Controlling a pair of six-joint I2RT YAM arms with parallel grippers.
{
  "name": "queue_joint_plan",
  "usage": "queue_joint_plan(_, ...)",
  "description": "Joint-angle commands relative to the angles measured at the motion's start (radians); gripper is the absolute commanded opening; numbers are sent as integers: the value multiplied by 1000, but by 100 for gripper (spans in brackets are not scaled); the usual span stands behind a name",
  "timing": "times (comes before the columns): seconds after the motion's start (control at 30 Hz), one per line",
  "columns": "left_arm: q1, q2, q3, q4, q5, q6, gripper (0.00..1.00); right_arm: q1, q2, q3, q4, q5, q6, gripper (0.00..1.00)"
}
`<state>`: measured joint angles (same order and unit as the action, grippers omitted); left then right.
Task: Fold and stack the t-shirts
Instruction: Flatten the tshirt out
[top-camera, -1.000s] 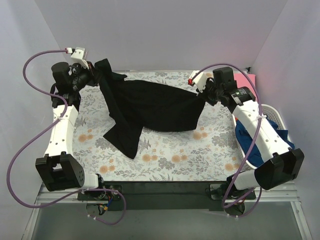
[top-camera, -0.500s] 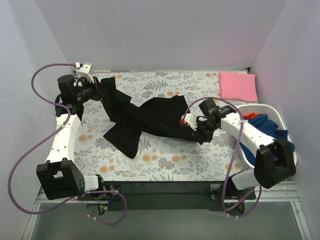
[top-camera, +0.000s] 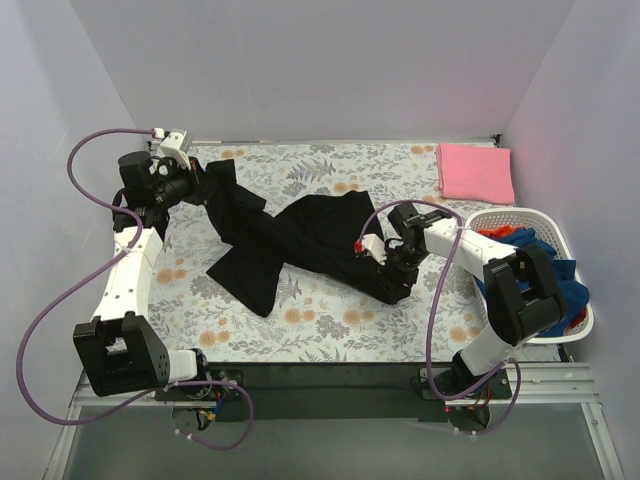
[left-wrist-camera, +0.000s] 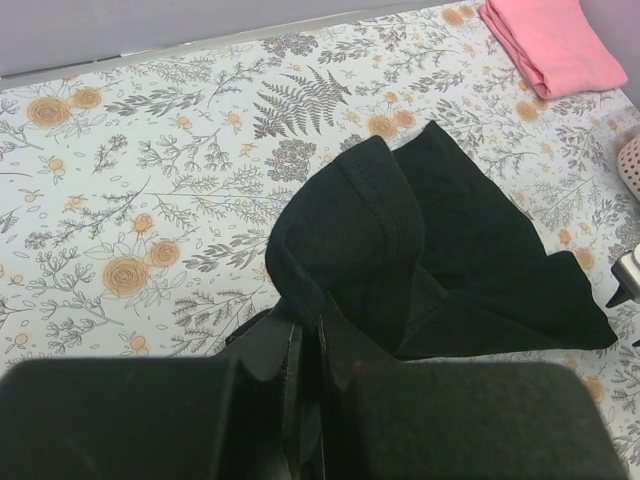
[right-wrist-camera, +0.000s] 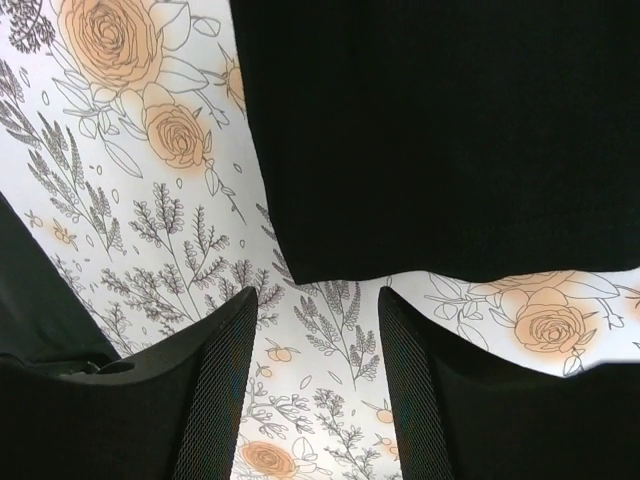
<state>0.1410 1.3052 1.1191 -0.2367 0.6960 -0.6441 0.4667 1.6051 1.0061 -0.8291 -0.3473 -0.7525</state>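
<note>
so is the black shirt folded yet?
Not folded. The black shirt lies bunched in a diagonal strip, one end pinched in the shut left gripper; the right gripper is open, holding nothing.

No legible text, no brands, no numbers, no signs

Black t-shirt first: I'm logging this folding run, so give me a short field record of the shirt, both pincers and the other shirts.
black t-shirt: crumpled across the floral table covering, unfolded
left pincer: shut on the black t-shirt, at its far-left end
right pincer: open, nothing between its fingers, beside the shirt's hem
pink t-shirt: folded, far right corner
basket: holds blue and red cloth
</note>
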Motion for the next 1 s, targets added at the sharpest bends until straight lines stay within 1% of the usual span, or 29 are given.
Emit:
queue_joint_plan(0.0,3,-7,-5,-6,19,6,0,16,-16,16,33,-10,21,60)
queue_joint_plan(0.23,3,-14,-8,-9,13,12,0,92,-36,-41,145,82,96,63)
queue_joint_plan(0.37,3,-24,-15,-12,11,20,0,133,-17,-96,215,194,113,65)
queue_joint_plan(0.5,3,-35,-10,-19,8,32,0,151,2,-174,281,274,101,65)
queue_joint_plan(0.53,5,-37,-8,-23,5,35,0,156,10,-199,286,280,97,59)
queue_joint_plan(0.57,3,-38,-8,-24,0,35,0,164,13,-224,294,287,100,49)
queue_joint_plan(0.6,3,-38,-10,-24,-3,32,0,170,16,-241,300,294,102,31)
queue_joint_plan(0.63,3,-38,-12,-23,-7,31,0,173,12,-245,298,298,110,22)
queue_joint_plan(0.67,3,-40,-10,-24,-12,26,0,174,-6,-244,289,316,117,2)
queue_joint_plan(0.77,5,-30,5,-26,-35,20,0,173,-77,-186,246,343,102,1)
queue_joint_plan(0.8,5,-23,28,-23,-41,21,0,165,-97,-155,207,343,93,1)
queue_joint_plan(0.87,9,-3,68,-13,-61,21,0,147,-151,-54,173,373,49,1)
queue_joint_plan(0.9,12,26,94,-9,-67,18,0,116,-161,-14,147,381,35,1)
queue_joint_plan(0.93,22,44,155,-4,-73,12,0,96,-171,84,137,386,21,1)
queue_joint_plan(0.97,26,63,188,0,-81,6,0,78,-169,138,125,392,9,1)
